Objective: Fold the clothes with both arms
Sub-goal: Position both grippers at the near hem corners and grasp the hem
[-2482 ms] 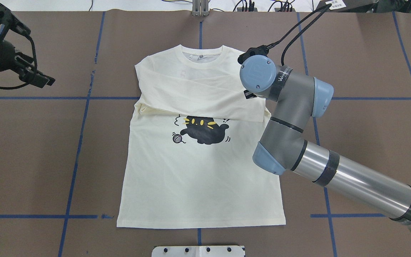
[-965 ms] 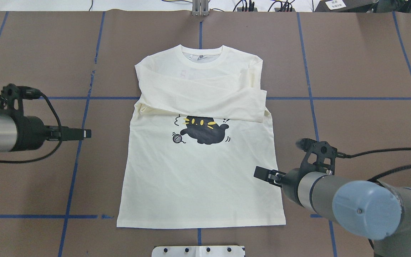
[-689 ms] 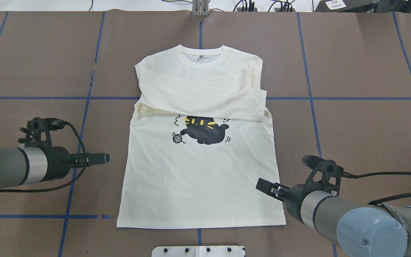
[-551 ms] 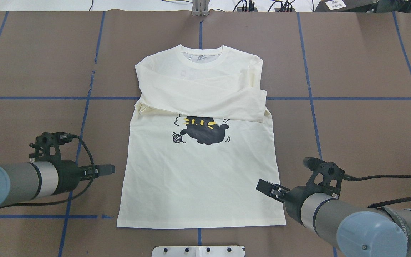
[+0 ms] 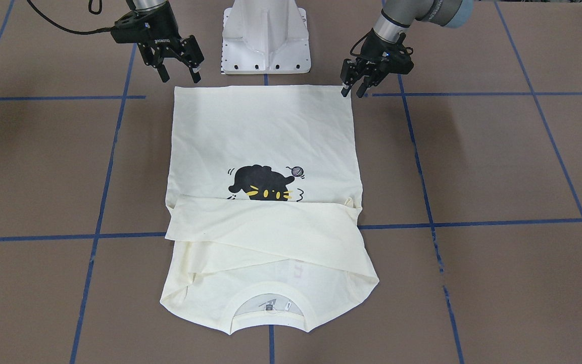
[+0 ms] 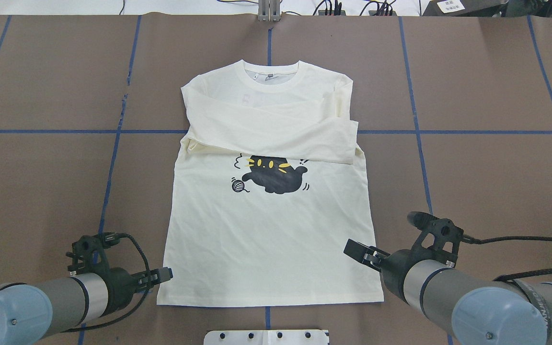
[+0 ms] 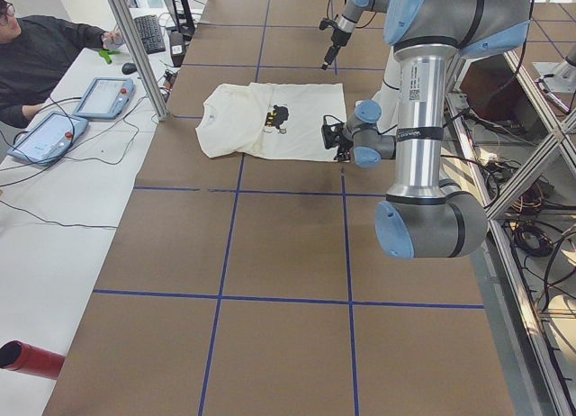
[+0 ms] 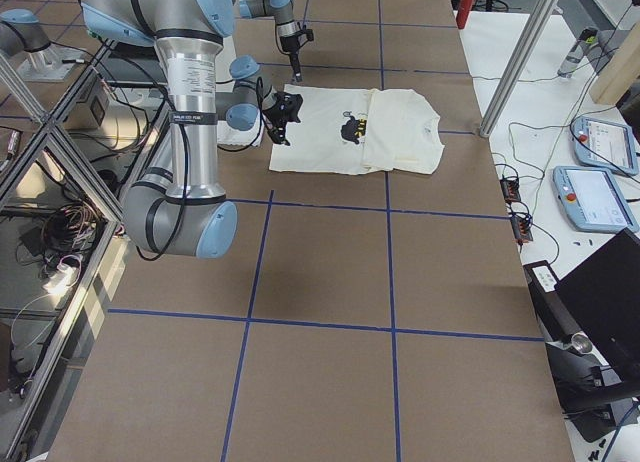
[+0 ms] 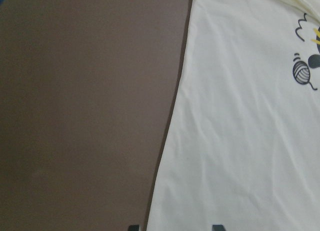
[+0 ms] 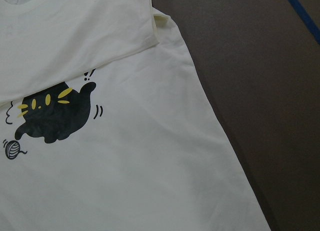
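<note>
Our left fingers point(image 6: 165, 273) have dropped to the hem's corner in the last second; the right fingers point(image 6: 353, 248) barely shifted. On the table point(image 6: 496, 182) the shirt point(image 6: 266, 249) lies flat, print up, sleeves crossed, hem toward us. Both pairs hang parted and empty, left just beside its corner, right over the opposite edge near the hem. We should pinch both corners level, catching both layers.
</note>
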`<act>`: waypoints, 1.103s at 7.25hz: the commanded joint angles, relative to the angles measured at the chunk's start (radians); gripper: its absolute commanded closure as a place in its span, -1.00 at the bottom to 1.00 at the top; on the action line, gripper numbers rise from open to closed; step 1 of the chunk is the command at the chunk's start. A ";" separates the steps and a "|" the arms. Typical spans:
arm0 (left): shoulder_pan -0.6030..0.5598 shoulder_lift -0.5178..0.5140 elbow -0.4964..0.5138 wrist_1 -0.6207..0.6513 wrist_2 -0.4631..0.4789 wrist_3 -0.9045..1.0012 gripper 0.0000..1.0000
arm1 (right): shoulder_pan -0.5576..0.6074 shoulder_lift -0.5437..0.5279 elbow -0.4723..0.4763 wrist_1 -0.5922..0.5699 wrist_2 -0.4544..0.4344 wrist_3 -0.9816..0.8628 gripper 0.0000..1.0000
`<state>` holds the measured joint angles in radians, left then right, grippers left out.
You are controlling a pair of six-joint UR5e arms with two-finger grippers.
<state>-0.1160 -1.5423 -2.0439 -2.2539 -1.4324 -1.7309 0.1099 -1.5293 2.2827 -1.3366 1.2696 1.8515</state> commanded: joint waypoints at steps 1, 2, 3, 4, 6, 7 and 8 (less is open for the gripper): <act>0.032 0.002 0.001 0.025 0.009 -0.012 -0.15 | -0.001 0.001 0.000 0.001 -0.001 0.000 -1.00; 0.044 0.004 0.001 0.025 0.010 -0.012 -0.15 | -0.001 0.000 -0.002 0.001 -0.003 0.000 -1.00; 0.056 0.005 0.002 0.025 0.010 -0.022 -0.15 | -0.001 0.001 -0.002 0.001 -0.003 0.000 -1.00; 0.062 0.005 0.005 0.025 0.010 -0.022 -0.14 | -0.001 0.001 -0.002 0.001 -0.003 0.000 -1.00; 0.065 0.002 0.007 0.025 0.010 -0.022 -0.02 | -0.001 0.000 -0.003 0.002 -0.007 0.000 -1.00; 0.067 0.001 0.010 0.028 0.010 -0.022 0.00 | -0.001 0.001 -0.005 0.001 -0.009 0.000 -1.00; 0.073 -0.004 0.022 0.037 0.010 -0.022 0.00 | -0.001 0.000 -0.006 0.002 -0.010 0.000 -1.00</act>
<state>-0.0485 -1.5421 -2.0322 -2.2246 -1.4220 -1.7533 0.1089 -1.5287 2.2782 -1.3355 1.2616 1.8515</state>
